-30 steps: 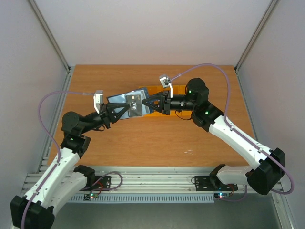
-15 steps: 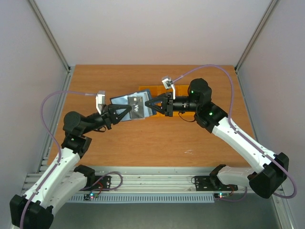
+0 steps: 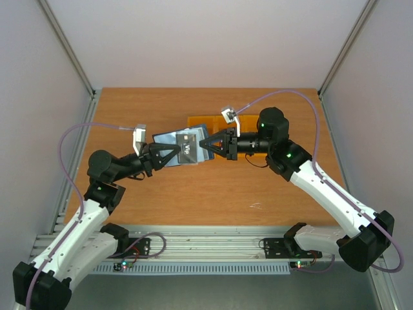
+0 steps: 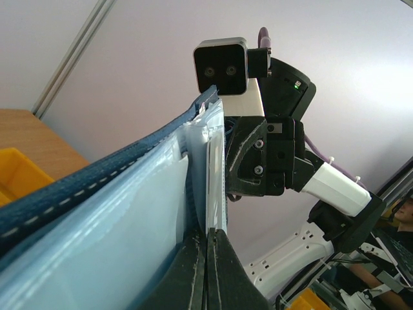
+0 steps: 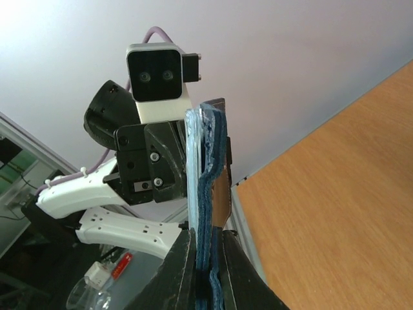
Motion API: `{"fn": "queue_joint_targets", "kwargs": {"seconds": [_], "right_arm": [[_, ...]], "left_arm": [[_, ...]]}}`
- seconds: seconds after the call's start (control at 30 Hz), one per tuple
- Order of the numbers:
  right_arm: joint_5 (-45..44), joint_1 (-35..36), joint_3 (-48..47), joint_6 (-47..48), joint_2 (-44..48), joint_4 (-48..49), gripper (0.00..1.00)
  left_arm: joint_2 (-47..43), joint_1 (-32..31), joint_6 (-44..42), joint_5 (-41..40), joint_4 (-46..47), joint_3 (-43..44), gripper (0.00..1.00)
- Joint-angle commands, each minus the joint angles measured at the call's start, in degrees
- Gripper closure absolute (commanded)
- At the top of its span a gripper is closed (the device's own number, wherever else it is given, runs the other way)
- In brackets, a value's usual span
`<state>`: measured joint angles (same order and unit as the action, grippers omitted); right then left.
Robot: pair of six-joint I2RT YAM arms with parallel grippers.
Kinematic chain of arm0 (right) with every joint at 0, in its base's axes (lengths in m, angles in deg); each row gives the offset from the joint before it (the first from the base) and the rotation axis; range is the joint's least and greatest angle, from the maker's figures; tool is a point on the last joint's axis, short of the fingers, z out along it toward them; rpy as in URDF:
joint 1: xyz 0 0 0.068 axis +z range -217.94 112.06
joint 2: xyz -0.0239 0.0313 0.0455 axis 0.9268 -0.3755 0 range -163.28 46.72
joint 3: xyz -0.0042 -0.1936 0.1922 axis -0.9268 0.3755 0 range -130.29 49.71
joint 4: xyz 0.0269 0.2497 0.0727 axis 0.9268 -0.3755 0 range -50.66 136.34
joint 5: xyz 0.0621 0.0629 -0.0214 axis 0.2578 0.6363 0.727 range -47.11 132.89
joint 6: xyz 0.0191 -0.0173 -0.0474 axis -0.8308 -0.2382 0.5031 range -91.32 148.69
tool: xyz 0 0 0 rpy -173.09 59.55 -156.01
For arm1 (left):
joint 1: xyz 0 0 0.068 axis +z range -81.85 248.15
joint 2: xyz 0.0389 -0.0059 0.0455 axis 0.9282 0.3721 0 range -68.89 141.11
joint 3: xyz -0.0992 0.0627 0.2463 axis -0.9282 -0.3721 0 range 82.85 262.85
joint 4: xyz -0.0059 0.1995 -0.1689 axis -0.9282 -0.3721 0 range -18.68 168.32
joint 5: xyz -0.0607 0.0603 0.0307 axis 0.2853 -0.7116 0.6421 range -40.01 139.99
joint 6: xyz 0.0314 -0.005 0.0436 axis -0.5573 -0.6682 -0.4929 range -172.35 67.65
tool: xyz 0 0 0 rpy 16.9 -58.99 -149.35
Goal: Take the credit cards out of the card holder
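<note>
Left gripper (image 3: pixel 175 154) is pressed together on one edge of the card holder (image 3: pixel 164 140), and the right gripper (image 3: pixel 202 143) is pressed together on the opposite edge. The open holder is stretched between them in the air, above the table (image 3: pixel 193 200) and just in front of an orange bin (image 3: pixel 248 120).

From above, a black card (image 3: pixel 187 147) with white lettering lies across the holder's light inner face. In the left wrist view the fingers (image 4: pixel 193 271) pinch the clear sleeves (image 4: pixel 208 168). In the right wrist view the fingers (image 5: pixel 187 271) grip the navy cover.

To do this step well, one gripper should probably hold the cover firmly while the other lets go and takes hold of a card's exposed edge alone. The pull should run straight along the sleeve opening, so the card slides out and does not drag the holder with it.

Both wrist cameras see the holder only edge-on, so no card face shows there. No red or blue card can be made out in any view. Whether the black card sits fully inside a sleeve or partly out cannot be told. The snap tab is not visible.
</note>
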<state>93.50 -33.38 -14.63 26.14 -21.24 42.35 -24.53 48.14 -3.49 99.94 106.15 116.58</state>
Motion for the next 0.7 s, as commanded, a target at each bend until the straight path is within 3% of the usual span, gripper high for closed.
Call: {"fn": "queue_joint_targets", "kwargs": {"seconds": [0.0,0.1,0.17,0.53,0.67], "right_arm": [[-1.32,-3.47,-2.68,0.34,0.12,-1.26,0.99],[-0.82,-0.33,-4.27,3.8,-2.33,-1.9,0.97],[-0.13,-0.05,-3.47,2.7,-3.13,0.89,0.88],[2.84,1.09,-4.54,0.4,-6.77,1.29,0.72],[3.09,2.52,-5.83,1.59,-8.16,0.38,0.71]], "left_arm": [[-0.83,2.25,-0.92,-3.76,2.67,0.71,1.0],[-0.61,2.32,-0.19,-5.16,2.32,0.67,1.0],[-0.6,2.3,0.74,-6.19,2.33,0.74,1.0],[0.33,2.29,2.21,-6.98,2.73,1.01,1.0],[0.5,2.26,2.2,-6.89,2.67,1.07,1.0]]}}
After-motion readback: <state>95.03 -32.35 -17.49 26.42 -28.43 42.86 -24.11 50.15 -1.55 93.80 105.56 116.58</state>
